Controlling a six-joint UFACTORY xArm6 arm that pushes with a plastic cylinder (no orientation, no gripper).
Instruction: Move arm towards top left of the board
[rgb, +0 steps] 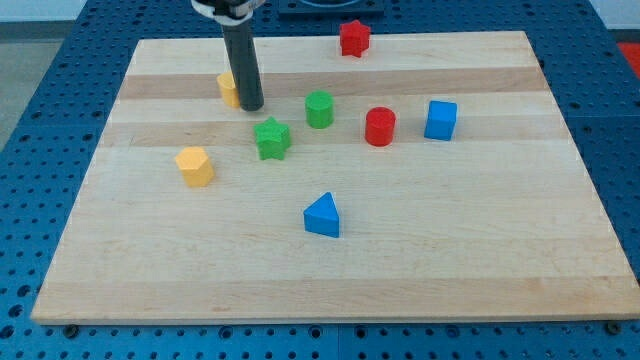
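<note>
Camera view shows the wooden board (400, 270) lying on a blue perforated table (40, 120), and my tip (252, 107) is planted in the board's upper left part. There are no jaws on this arm, only the straight dark rod (242, 60), and it has hold of nothing. Right behind the rod, on its left, a yellow block (228, 88) peeks out, partly hidden, so close that I cannot tell whether they touch. Just to the tip's lower right sits the green star block (272, 138), and to its right the green cylinder (319, 109). Further right come the red cylinder (380, 127) and the blue cube (440, 120). Up at the top edge there is a red star block (354, 38). A yellow hexagonal block (195, 166) sits lower left, the blue triangular block (323, 216) near the middle.
</note>
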